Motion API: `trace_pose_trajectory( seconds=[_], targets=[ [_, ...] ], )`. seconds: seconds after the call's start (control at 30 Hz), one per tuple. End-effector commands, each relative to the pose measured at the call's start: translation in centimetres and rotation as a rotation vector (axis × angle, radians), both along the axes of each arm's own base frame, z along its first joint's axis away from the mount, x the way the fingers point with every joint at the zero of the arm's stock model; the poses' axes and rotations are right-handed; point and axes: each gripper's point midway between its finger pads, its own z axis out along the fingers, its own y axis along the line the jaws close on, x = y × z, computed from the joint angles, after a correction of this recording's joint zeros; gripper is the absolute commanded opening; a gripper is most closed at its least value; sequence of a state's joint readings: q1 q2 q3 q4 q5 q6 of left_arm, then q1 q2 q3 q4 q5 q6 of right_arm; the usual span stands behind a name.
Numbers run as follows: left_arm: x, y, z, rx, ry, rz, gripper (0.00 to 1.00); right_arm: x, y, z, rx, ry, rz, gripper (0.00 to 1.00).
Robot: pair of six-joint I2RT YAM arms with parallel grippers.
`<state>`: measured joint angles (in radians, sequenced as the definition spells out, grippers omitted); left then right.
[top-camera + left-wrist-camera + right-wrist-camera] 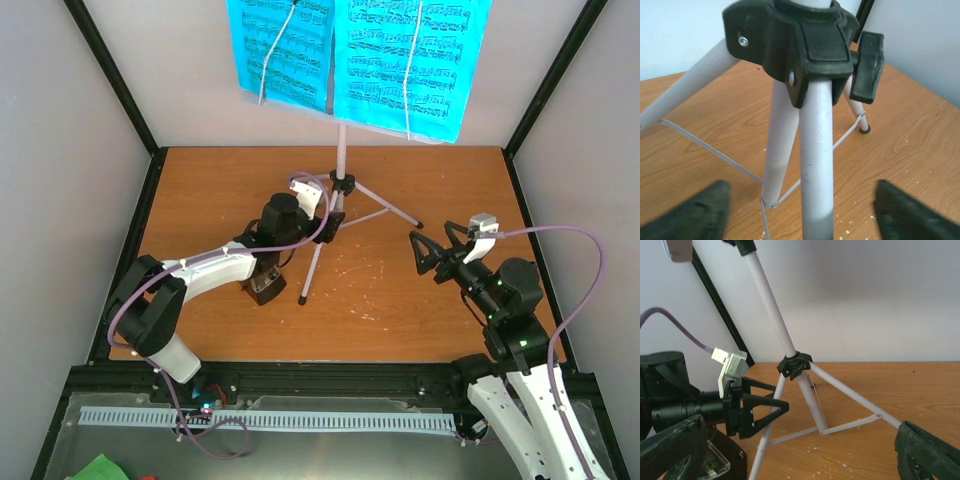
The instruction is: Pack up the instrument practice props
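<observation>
The grey tripod music stand (341, 150) is found upright near the back of the wooden table (400, 300). Its three legs are splayed, and the cyan sheet-music pages (400, 60) are spread across its tray at the top of the overhead view. A small dark object under the left forearm, taken to be the metronome (265, 288), is seen standing on the table beside one foot of the stand. The left gripper (336, 216) is placed at the tripod just below the black hub (795, 40). Its fingers (690, 215) are spread on either side of the near leg (816, 160), and a gap is seen on each side, so nothing is pinched. The right gripper (432, 238) is held above the table to the right of the stand, well apart from it. Its jaws are opened wide and nothing is held between them. Nothing is judged to be packed so far, since the pages are on the tray, the legs are out and the thin braces (710, 150) are extended. The step in hand is judged to be the taking down of the stand, begun at the leg joint. For the next move, a firm hold on the leg or the central pole would be needed from one gripper. The locking knob (867, 65) beside the hub would probably have to be loosened before the legs can be folded. Care would be called for, because the tall stand is loaded at the top and could be tipped by a sideways push low down.
</observation>
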<state>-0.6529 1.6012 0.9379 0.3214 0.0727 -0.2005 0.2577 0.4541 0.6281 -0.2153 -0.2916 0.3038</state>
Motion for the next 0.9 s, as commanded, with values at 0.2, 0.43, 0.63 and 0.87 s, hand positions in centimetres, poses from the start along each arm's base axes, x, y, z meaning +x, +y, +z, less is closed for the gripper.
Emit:
trace_pose_trajectory(
  seconds=[0.2, 0.43, 0.63, 0.87],
  targets=[
    [-4.0, 2.2, 8.1, -0.093, -0.141, -0.064, 1.0, -2.9, 0.8, 6.4, 0.129, -0.049, 0.093, 1.0],
    [-11.3, 3.2, 16.5, -0.29, -0.11, -0.271, 1.0, -5.5, 3.3, 12.4, 0.22, -0.032, 0.305, 0.95],
    [-16.7, 3.0, 28.3, -0.475, -0.062, -0.561, 0.99, -7.0, 5.2, 18.5, 0.306, 0.026, 0.485, 0.86],
    [-12.9, 2.3, 35.1, -0.429, -0.074, -0.456, 0.98, -5.6, 6.0, 23.8, 0.332, -0.026, 0.53, 0.75]
  ],
)
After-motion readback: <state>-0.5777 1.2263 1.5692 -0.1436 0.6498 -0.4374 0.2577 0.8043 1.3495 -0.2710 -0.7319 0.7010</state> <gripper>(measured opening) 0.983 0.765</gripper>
